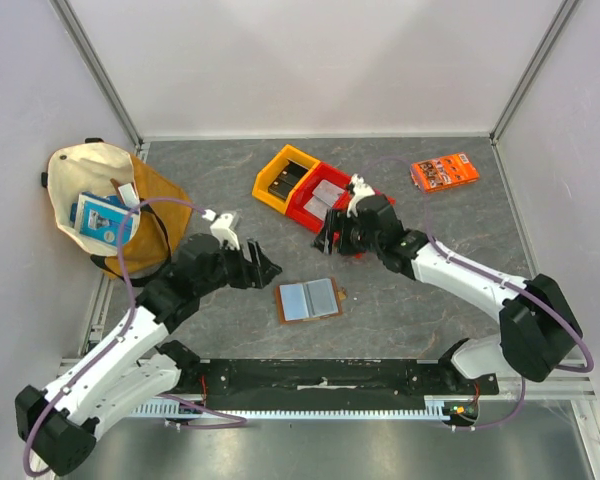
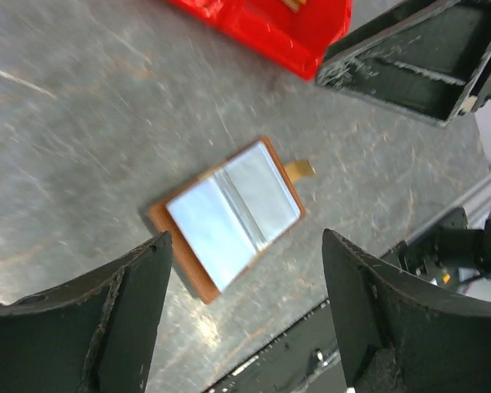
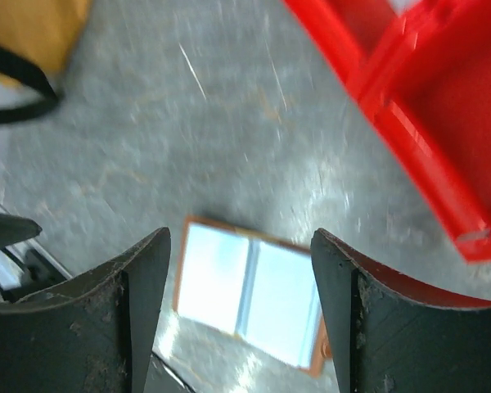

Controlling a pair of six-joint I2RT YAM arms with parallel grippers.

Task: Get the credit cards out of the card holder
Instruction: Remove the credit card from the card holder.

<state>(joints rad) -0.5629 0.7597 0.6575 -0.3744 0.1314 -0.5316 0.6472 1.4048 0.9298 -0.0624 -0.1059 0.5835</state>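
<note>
The brown card holder (image 1: pixel 309 299) lies open flat on the grey table, its pale blue-grey inside facing up and its tab at the right. It also shows in the left wrist view (image 2: pixel 233 214) and the right wrist view (image 3: pixel 250 291). I cannot tell separate credit cards from the lining inside it. My left gripper (image 1: pixel 265 268) is open and empty, hovering to the holder's upper left (image 2: pixel 244 246). My right gripper (image 1: pixel 330 240) is open and empty above the table just beyond the holder (image 3: pixel 239 237). A grey-white flat piece (image 1: pixel 327 193) lies in the red bin.
A red bin (image 1: pixel 308 212) and a yellow bin (image 1: pixel 262 187) stand behind the holder. An orange printed packet (image 1: pixel 445 171) lies at the back right. A cream and tan bag (image 1: pixel 75 165) holding a blue item sits at the left. White walls enclose the table.
</note>
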